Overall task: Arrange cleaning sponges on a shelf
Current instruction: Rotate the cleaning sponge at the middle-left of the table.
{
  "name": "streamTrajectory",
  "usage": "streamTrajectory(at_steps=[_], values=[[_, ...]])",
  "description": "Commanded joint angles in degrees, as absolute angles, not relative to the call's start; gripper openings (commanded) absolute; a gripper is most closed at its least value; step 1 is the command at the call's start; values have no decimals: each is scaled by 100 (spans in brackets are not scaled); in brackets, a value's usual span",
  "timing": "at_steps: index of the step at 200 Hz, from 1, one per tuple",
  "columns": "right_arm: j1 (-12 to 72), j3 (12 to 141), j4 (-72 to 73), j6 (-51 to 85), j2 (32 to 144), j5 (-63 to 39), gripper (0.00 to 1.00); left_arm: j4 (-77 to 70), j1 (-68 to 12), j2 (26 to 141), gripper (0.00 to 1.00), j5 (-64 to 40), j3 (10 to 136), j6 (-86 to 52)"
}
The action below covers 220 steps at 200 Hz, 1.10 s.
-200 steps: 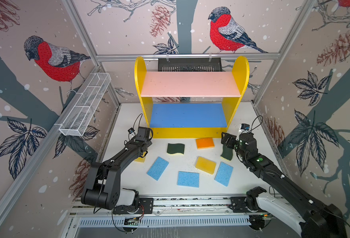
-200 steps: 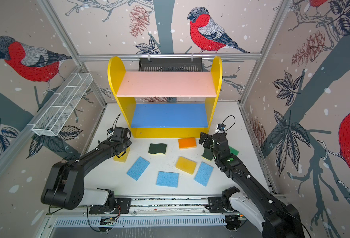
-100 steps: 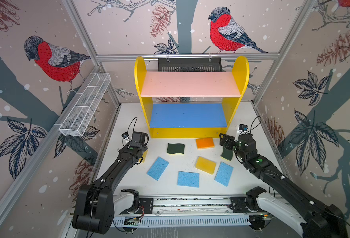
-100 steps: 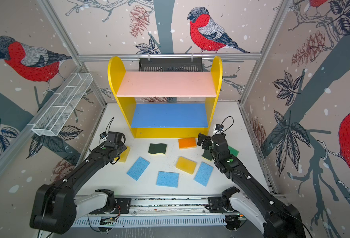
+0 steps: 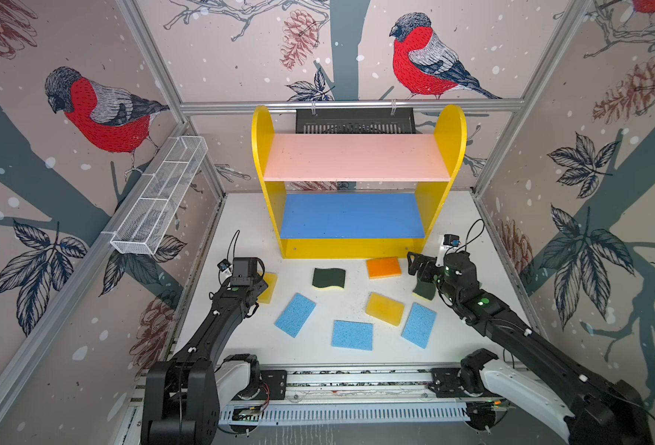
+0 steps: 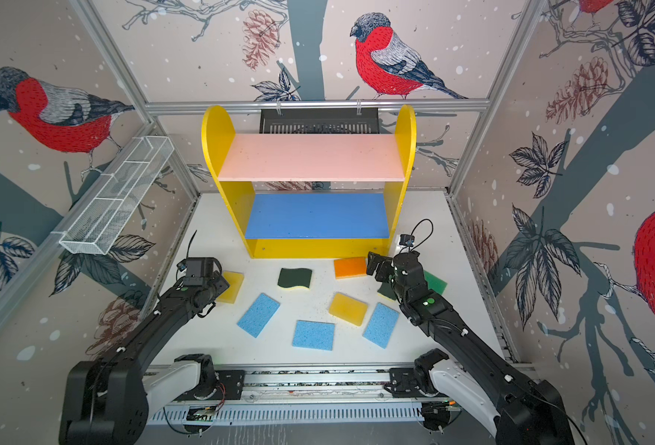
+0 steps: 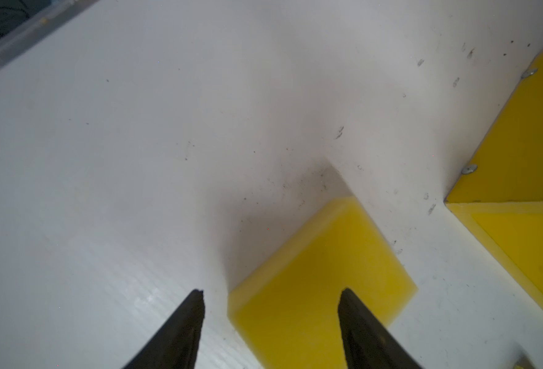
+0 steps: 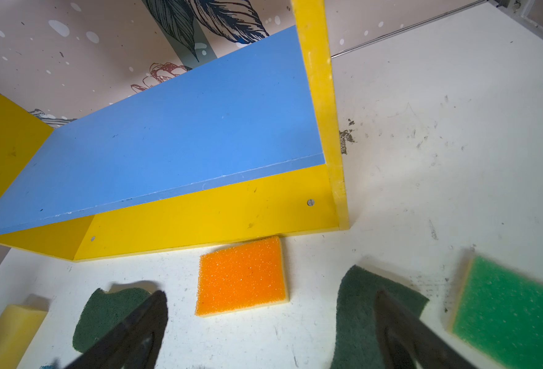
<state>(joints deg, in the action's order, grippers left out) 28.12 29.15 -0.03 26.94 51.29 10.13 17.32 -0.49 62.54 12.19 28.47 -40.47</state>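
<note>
Nine sponges lie scattered on the white table (image 5: pixel 241 215) in front of the shelf (image 5: pixel 356 246), which stands at the back wall, pink board above blue. The left gripper (image 7: pixel 271 292) hangs low over a yellow sponge (image 5: pixel 270 287) near the shelf's left foot, jaws apart and gripping nothing. In the left wrist view one finger (image 7: pixel 180 332) is over bare table just beside the sponge's edge and the other is over the sponge; whether either touches it cannot be told. The right gripper (image 8: pixel 270 296) hovers near the shelf's right foot, jaws spread wide and empty. Its wrist view shows the orange sponge (image 8: pixel 243 276) lying flat just in front of the shelf's yellow base, framed by the two fingers. One finger covers part of a dark wavy sponge (image 8: pixel 354 313); a bright-green sponge (image 8: pixel 513 310) lies just beside that one, toward the right wall. A second dark wavy sponge (image 5: pixel 328 278) lies between the yellow and orange ones, apart from both. Nearer the arms' bases, a second yellow sponge (image 5: pixel 384 308) lies among three blue ones: left blue sponge (image 5: pixel 295 314), middle blue sponge (image 5: pixel 352 334) and right blue sponge (image 5: pixel 419 324), the last just beside it. A wire basket (image 5: pixel 160 200) hangs on the left wall's rail, and a black tray (image 5: pixel 354 120) hangs on the back rail behind the shelf.
</note>
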Motion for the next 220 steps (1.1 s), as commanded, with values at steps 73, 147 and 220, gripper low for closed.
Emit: streamTrajectory(at_steps=[73,147,220], values=[[2834,2771,112,2751,4896,1147,100,946,-34,6269,67,-202,2549,-3768],[2834,2611,113,2804,4711,1230,100,827,-105,5845,67,-1143,2182,-3737],[2834,2619,156,2781,4761,1248,100,2190,-558,5740,74,307,2985,-3960]])
